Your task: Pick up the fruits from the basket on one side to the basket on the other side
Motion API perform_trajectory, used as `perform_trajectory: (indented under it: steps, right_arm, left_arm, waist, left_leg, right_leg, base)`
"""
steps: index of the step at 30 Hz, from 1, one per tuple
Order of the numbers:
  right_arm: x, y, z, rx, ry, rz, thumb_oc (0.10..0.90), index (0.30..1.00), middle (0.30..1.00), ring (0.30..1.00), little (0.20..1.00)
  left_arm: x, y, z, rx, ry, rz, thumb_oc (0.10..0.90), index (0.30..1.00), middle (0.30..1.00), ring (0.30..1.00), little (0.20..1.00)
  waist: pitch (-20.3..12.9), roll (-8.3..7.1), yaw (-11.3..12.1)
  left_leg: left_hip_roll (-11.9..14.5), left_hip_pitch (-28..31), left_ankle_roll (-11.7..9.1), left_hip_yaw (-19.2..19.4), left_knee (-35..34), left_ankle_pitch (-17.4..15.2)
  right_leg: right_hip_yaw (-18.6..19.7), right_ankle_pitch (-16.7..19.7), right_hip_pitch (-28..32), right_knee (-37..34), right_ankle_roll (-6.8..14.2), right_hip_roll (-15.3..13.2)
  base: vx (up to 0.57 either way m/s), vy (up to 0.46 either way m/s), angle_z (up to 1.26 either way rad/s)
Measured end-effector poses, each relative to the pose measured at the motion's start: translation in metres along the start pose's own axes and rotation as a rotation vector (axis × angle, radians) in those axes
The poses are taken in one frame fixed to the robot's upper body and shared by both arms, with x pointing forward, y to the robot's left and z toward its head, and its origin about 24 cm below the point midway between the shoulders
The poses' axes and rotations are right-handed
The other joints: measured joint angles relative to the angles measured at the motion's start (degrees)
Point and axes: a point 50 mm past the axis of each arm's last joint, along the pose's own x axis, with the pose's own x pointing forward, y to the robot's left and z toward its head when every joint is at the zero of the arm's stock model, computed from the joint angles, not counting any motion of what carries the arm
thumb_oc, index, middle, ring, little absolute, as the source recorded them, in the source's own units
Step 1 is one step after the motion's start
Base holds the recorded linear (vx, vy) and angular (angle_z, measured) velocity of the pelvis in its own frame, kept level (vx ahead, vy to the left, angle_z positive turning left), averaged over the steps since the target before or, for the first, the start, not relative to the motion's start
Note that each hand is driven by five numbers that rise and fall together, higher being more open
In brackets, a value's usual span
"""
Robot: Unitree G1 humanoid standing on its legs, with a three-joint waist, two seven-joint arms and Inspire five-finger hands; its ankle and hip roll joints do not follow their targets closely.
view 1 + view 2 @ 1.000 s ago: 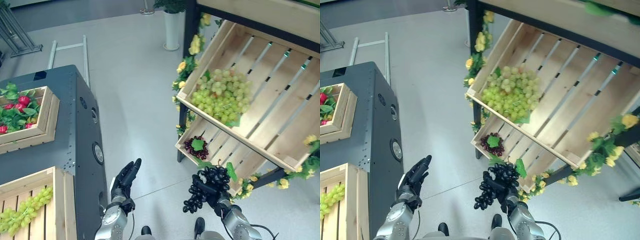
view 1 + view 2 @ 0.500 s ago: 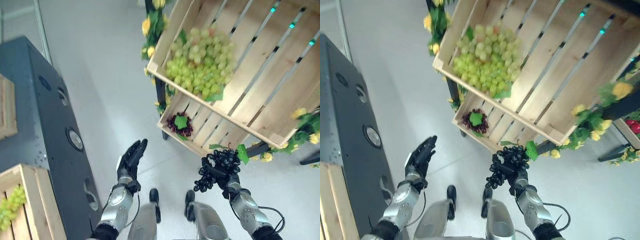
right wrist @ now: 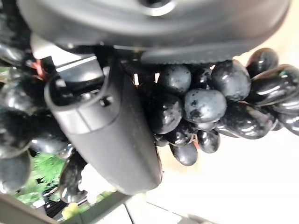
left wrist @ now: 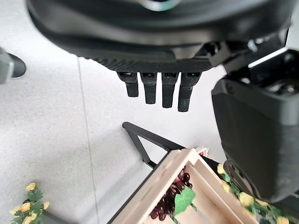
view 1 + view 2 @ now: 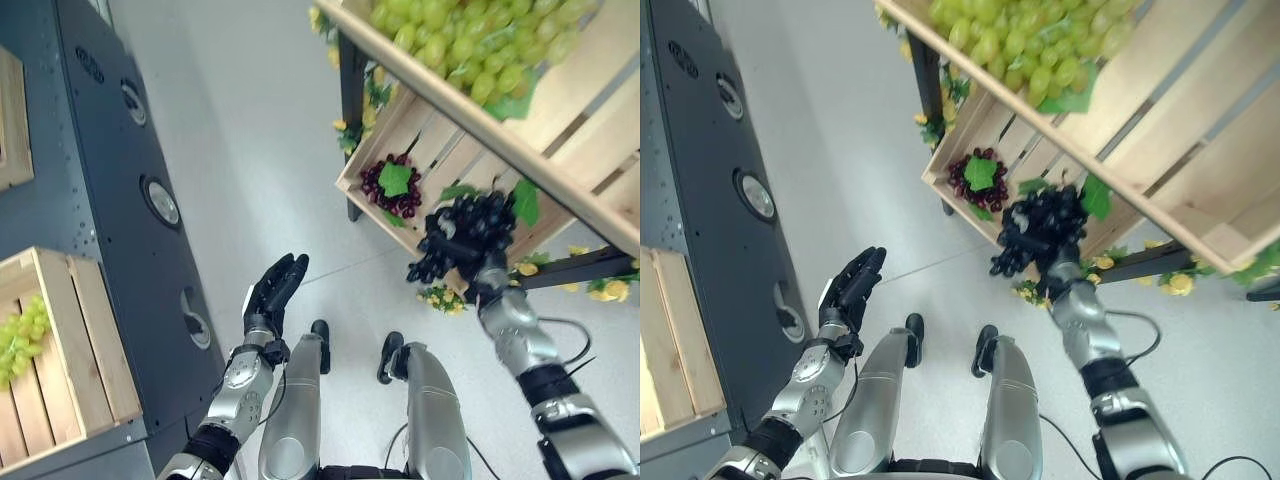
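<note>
Left crate: at the left edge you have a pale slatted wooden crate [image 5: 70, 350] on the dark grey cabinet [image 5: 120, 200], a bunch of green grapes [image 5: 15, 340] already inside.
Left hand: your left hand [image 5: 272, 292], lower centre, hangs with fingers straight and empty, free to assist.
Lower shelf crate: right of centre, the small wooden crate [image 5: 375, 170] keeps a dark red grape bunch with a green leaf [image 5: 392, 186], already lying where the black grapes are going.
Right hand: your right hand [image 5: 462, 235] has its fingers curled round the black grape cluster [image 5: 440, 255], held over the front edge of that crate.
Change: since half a second ago the whole view has shifted, the camera's doing; the cluster has stayed in your grip.
</note>
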Motion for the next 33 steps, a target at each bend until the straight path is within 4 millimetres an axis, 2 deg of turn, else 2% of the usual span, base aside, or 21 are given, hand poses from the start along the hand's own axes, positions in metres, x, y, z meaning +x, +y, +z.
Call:
perform_trajectory:
  steps: [4,9,15,18,23,24,25,30,33]
  right_arm:
    - [0.02,-0.012,0.045,-0.073,-0.092,-0.074,0.4,0.3,0.3,0.3,0.3]
    - [0.038,-0.034,0.086,-0.134,-0.105,-0.211,0.4,0.3,0.3,0.3,0.3]
    - [0.046,-0.053,0.106,-0.22,-0.006,-0.331,0.4,0.3,0.3,0.3,0.3]
    - [0.044,-0.064,0.104,-0.295,0.073,-0.384,0.4,0.3,0.3,0.3,0.3]
    - [0.045,-0.065,0.105,-0.32,0.121,-0.4,0.4,0.3,0.3,0.3,0.3]
    - [0.045,-0.065,0.106,-0.325,0.124,-0.4,0.464,0.396,0.396,0.396,0.396]
    - [0.046,-0.064,0.107,-0.329,0.127,-0.398,0.8,0.9,0.9,0.9,0.9]
    - [0.048,-0.062,0.108,-0.4,0.15,-0.414,0.8,0.9,0.9,0.9,0.9]
    - [0.049,-0.062,0.116,-0.43,0.131,-0.46,0.8,0.9,0.9,0.9,0.9]
  left_arm:
    - [-0.001,0.003,0.007,0.029,-0.017,-0.025,0.8,0.9,0.9,0.9,0.9]
    - [-0.001,0.003,0.013,0.074,-0.024,-0.064,0.8,0.9,0.9,0.9,0.9]
    - [0.002,0.006,0.023,0.102,-0.046,-0.075,0.8,0.9,0.9,0.9,0.9]
    - [0.001,0.011,0.026,0.126,-0.049,-0.076,0.8,0.9,0.9,0.9,0.9]
    - [-0.001,0.016,0.029,0.146,-0.05,-0.075,0.8,0.9,0.9,0.9,0.9]
    - [-0.001,0.016,0.029,0.145,-0.052,-0.077,0.8,0.9,0.9,0.9,0.9]
    - [-0.001,0.015,0.029,0.146,-0.051,-0.082,0.8,0.9,0.9,0.9,0.9]
    - [0.0,0.005,0.032,0.143,-0.066,-0.12,0.8,0.9,0.9,0.9,0.9]
    - [0.0,0.001,0.037,0.141,-0.086,-0.139,0.8,0.9,0.9,0.9,0.9]
  waist:
    - [0.0,0.0,1.1]
    - [0.0,-0.02,2.7]
    - [0.1,-0.1,3.6]
    - [0.1,-0.19,4.5]
    - [0.1,-0.27,4.7]
    - [0.1,-0.31,4.7]
    - [0.1,-0.32,4.7]
    - [0.1,-0.33,4.6]
    - [0.1,-0.33,4.6]
  left_leg:
    - [-0.1,-4.0,0.0,-2.2,2.5,0.0]
    - [-0.6,-7.5,-0.2,-3.5,4.9,-0.1]
    - [-0.9,-12.3,-0.8,-5.4,8.6,-0.5]
    - [-1.0,-13.4,-0.9,-6.2,8.9,-0.4]
    - [-1.8,-15.6,-0.8,-7.1,8.7,-0.1]
    - [-1.8,-15.9,-0.8,-7.1,8.7,0.0]
    - [-1.9,-16.4,-0.8,-7.1,8.7,0.0]
    - [-2.3,-17.0,-0.7,-7.3,8.7,-0.1]
    - [-2.5,-17.0,-0.4,-7.2,8.7,-0.2]
  right_leg:
    - [-1.8,-1.0,-2.7,2.3,-0.9,-0.2]
    - [-2.5,-1.7,-5.6,4.7,-1.1,-0.5]
    - [-4.1,-2.4,-8.8,7.4,-1.5,-0.9]
    - [-5.1,-2.6,-9.1,7.6,-1.3,-1.1]
    - [-5.3,-2.6,-10.8,7.4,-1.2,-1.0]
    - [-5.3,-2.5,-11.0,7.4,-1.3,-1.0]
    - [-5.4,-2.4,-11.5,7.3,-1.2,-1.0]
    - [-5.2,-2.0,-11.6,6.7,-0.4,-1.1]
    - [-5.0,-1.9,-11.6,6.5,-0.2,-1.2]
  base:
    - [0.02,-0.051,0.19]
    - [0.02,-0.043,0.11]
    - [0.02,-0.061,0.11]
    - [0.0,-0.032,0.12]
    - [-0.01,-0.004,0.14]
    - [-0.01,0.012,0.04]
    - [0.0,0.0,0.0]
    - [-0.03,0.026,0.06]
    - [-0.05,0.028,0.01]
